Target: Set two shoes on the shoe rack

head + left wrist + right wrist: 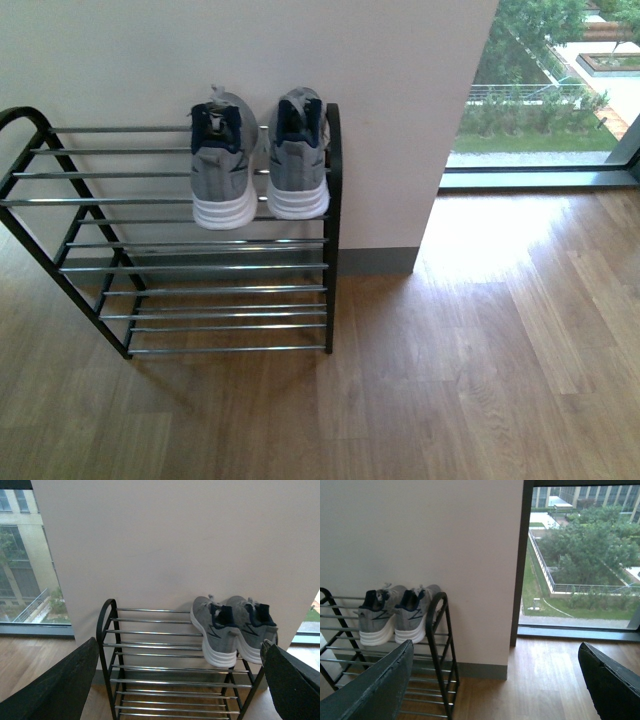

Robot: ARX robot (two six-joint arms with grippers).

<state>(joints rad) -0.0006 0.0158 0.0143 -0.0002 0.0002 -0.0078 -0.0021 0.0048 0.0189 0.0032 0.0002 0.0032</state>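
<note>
Two grey mesh shoes with white soles sit side by side on the top tier of the shoe rack (pixel 330 200), heels toward me: both shoes together toward the rack's right end. The left wrist view shows the pair (pixel 215 632) (pixel 252 627) on the rack (pixel 107 625), far beyond my open left gripper (pixel 180 685). In the right wrist view the shoes (pixel 375 617) (pixel 412 615) rest on the rack (pixel 442 630), away from my open right gripper (pixel 495 685). Neither gripper holds anything or appears in the front view.
The rack stands against a white wall (pixel 300 50) on a wooden floor (pixel 450 380). A floor-to-ceiling window (pixel 550 90) lies to the right of the wall. Lower chrome tiers (pixel 200 295) of the rack carry nothing.
</note>
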